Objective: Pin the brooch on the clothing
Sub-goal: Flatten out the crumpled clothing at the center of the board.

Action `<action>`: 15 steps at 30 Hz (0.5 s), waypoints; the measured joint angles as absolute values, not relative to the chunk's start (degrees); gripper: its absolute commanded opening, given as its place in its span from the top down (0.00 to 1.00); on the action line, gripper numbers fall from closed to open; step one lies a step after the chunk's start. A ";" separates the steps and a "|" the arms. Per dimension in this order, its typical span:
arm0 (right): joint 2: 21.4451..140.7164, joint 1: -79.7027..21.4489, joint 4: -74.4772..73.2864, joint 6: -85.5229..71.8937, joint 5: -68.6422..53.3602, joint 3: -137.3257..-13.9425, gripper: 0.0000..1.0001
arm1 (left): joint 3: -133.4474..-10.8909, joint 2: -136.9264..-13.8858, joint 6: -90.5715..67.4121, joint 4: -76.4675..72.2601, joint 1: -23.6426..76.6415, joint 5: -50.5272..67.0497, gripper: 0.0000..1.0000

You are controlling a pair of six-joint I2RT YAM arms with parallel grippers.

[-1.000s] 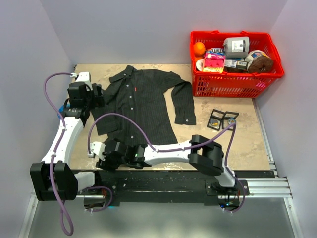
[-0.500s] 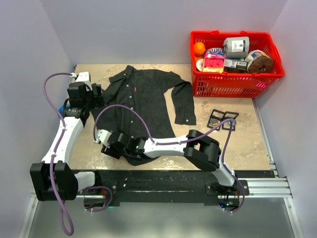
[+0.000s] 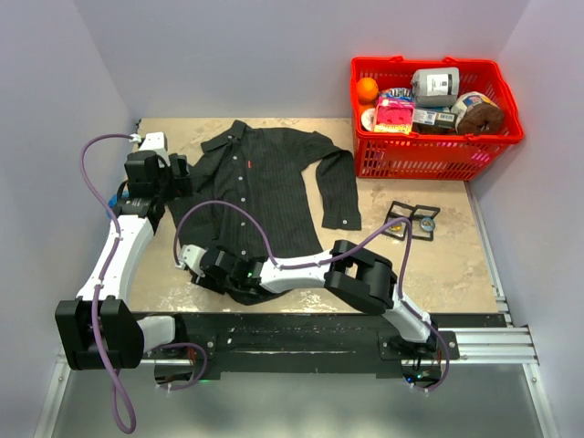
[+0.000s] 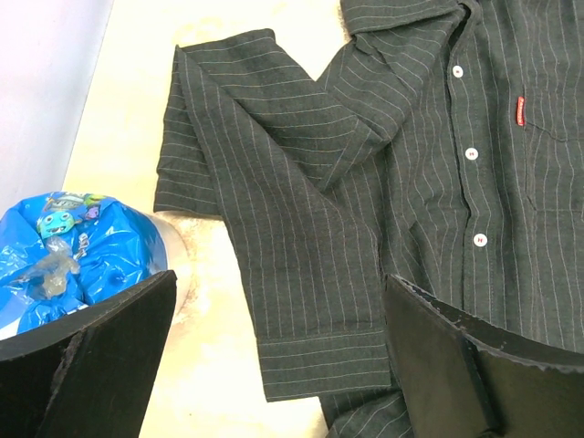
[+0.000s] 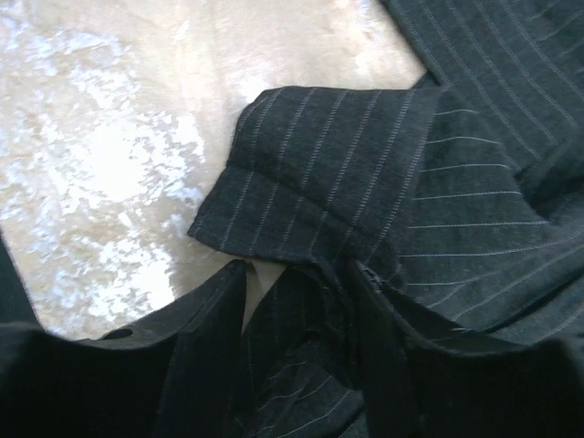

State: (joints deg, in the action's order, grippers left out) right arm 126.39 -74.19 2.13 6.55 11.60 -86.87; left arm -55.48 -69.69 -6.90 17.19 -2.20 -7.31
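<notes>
The clothing (image 3: 265,187), a dark pinstriped shirt with pale buttons and a tiny red tag (image 4: 520,111), lies spread on the tan table. My left gripper (image 3: 178,173) hovers open above the shirt's left sleeve; the sleeve cuff (image 4: 324,360) lies between its wide-apart fingers (image 4: 456,356) with nothing held. My right gripper (image 3: 193,263) is low at the shirt's near left corner. In the right wrist view its jaws (image 5: 301,310) straddle a raised fold of the striped cloth (image 5: 310,192), and a sliver of table shows beside one finger. No brooch is plainly in view.
A red basket (image 3: 436,146) full of groceries stands at the back right. Two small black square cards (image 3: 412,219) lie on the table right of the shirt, partly under the right arm's cable. A blue printed wrapper (image 4: 64,246) sits by the left wall.
My right gripper moved from the table's front edge down onto the shirt's near corner, and its jaws narrowed a little around the cloth. The left arm stayed still.
</notes>
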 measured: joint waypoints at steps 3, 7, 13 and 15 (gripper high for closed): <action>126.39 -74.19 2.68 6.48 12.84 -86.80 0.69 | -55.48 -69.69 -6.90 17.17 -2.20 -7.11 0.01; 126.19 -74.26 4.03 6.26 12.95 -85.82 0.87 | -55.48 -69.69 -6.92 17.17 -2.20 -6.87 0.01; 123.50 -75.00 4.34 5.15 9.39 -84.79 0.95 | -55.48 -69.69 -6.92 17.15 -2.22 -6.63 0.01; 122.56 -75.50 4.60 4.40 6.98 -84.97 0.96 | -55.48 -69.69 -6.92 17.15 -2.20 -6.63 0.01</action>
